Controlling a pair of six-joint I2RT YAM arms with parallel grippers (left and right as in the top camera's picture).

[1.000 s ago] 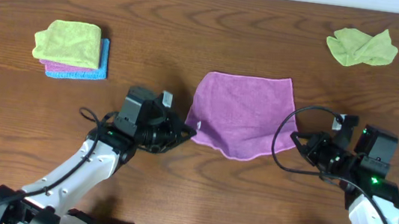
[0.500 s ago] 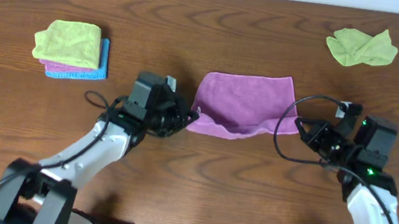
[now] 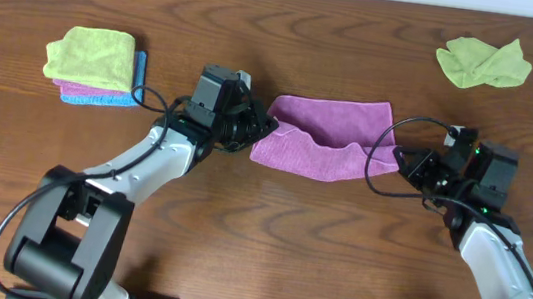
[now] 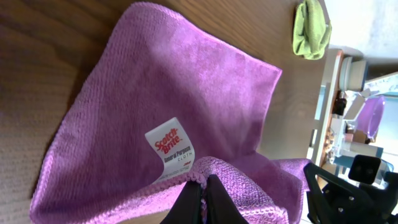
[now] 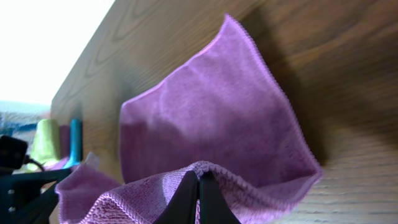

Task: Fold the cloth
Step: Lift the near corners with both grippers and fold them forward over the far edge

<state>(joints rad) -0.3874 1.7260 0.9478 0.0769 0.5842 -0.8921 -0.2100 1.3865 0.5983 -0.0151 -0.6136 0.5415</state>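
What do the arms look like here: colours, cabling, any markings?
White tubular links on the left arm and right arm, black joints and wrist housings. A loose black cable loops at each wrist. Green light on the right one. Fingers thin, black. No readable markings.

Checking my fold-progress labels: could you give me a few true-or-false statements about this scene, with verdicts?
1. The left gripper and right gripper have their jaws shut on the purple cloth: true.
2. The purple cloth lies flat on the table: false; its gripped edge is held up over the rest.
3. A white tag shows on it: true.
4. The crumpled yellow-green cloth sits on the folded stack: false; it lies alone at far right, the stack at far left.
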